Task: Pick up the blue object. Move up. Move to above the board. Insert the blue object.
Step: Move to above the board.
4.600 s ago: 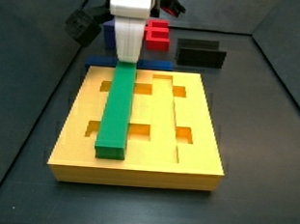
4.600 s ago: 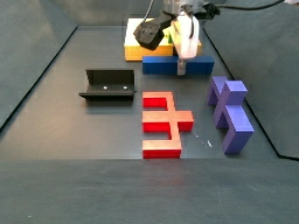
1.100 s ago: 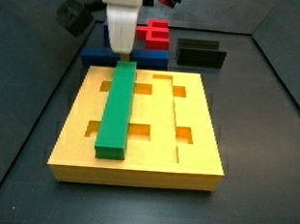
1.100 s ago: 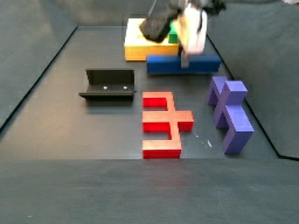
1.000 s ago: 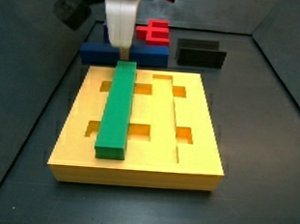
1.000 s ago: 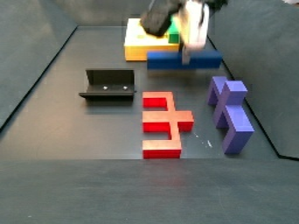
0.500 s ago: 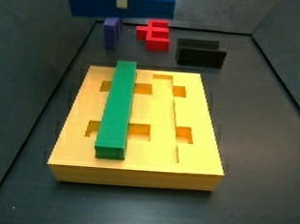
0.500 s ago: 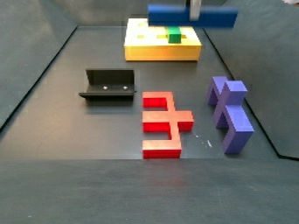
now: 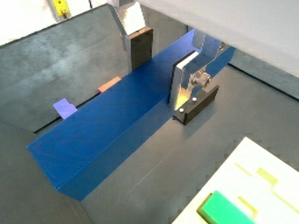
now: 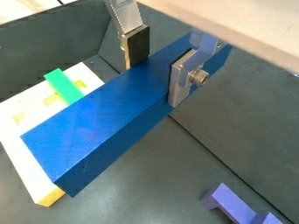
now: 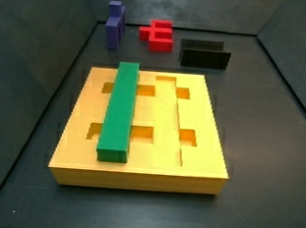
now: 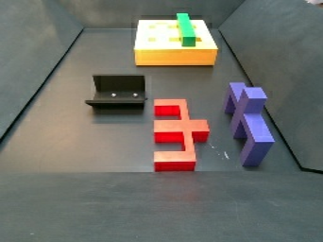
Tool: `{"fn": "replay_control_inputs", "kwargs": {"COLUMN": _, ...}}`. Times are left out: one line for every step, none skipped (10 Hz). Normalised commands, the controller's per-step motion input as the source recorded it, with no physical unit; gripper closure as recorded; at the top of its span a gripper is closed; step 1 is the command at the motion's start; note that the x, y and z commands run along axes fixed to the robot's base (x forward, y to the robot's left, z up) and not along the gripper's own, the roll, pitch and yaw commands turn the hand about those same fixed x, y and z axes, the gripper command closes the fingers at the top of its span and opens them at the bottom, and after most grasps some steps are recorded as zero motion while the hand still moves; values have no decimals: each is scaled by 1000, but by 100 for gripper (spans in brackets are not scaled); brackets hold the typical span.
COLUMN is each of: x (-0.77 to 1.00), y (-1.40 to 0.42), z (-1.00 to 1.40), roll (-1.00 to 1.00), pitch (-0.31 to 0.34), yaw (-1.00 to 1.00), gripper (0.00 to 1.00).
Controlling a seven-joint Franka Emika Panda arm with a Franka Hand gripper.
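Blue object (image 9: pixel 122 118): long plain bar, clamped across its width between the gripper's plates in both wrist views; it shows in neither side view, so it hangs above their frames.
Gripper (image 10: pixel 160 58): closed on the blue object near the bar's middle, one silver finger (image 10: pixel 184 77) on one long face, the dark-padded one (image 10: pixel 133 39) on the opposite face. Out of frame in both side views.
Grip, why: holding across the narrow section keeps the bar level and its long axis free, which suits lowering it lengthwise into a groove. The grip looks about centred, so the bar overhangs about equally on both sides.
Board (image 11: pixel 205 164): yellow-orange slab, centre of a side view, top centre of the other (image 12: pixel 158 55). In a wrist view it shows under the bar's near end.
Green bar (image 11: pixel 118 109): already seated in the board's left groove in a side view; the grooves to its right look open, likely the target.
Height, why: the bar is well clear of the floor pieces, so it can travel without snagging.
Step, judged: lift done or nearly so; the bar seems partly over the board's edge, insertion not yet begun.
Fixture (image 12: pixel 116 92): left of centre on the floor, well apart from the board.
Red piece (image 12: pixel 178 134): centre floor, untouched.
Purple notched block (image 12: pixel 250 124): right side, just beside the red piece.
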Motion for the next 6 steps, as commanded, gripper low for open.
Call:
{"fn": "replay_control_inputs", "kwargs": {"x": 41, "y": 1, "z": 184, "roll": -39, "pitch": 79, "yaw": 1, "gripper": 100}}
{"fn": "replay_control_inputs", "kwargs": {"x": 547, "y": -1400, "z": 342, "roll": -11, "pitch": 24, "yaw": 1000, "gripper": 100}}
{"fn": "replay_control_inputs", "kwargs": {"x": 547, "y": -1400, "z": 310, "roll": -1, "pitch": 25, "yaw": 1000, "gripper": 100}}
{"fn": "replay_control_inputs", "kwargs": {"x": 593, "y": -1400, "z": 286, "roll": 10, "pitch": 38, "yaw": 1000, "gripper": 100}}
{"fn": "replay_control_inputs", "kwargs": {"x": 671, "y": -1400, "z": 318, "roll": 2, "pitch": 53, "yaw": 1000, "gripper": 100}}
{"fn": "replay_control_inputs", "kwargs": {"x": 667, "y": -1400, "z": 339, "roll": 3, "pitch": 57, "yaw": 1000, "gripper": 100}}
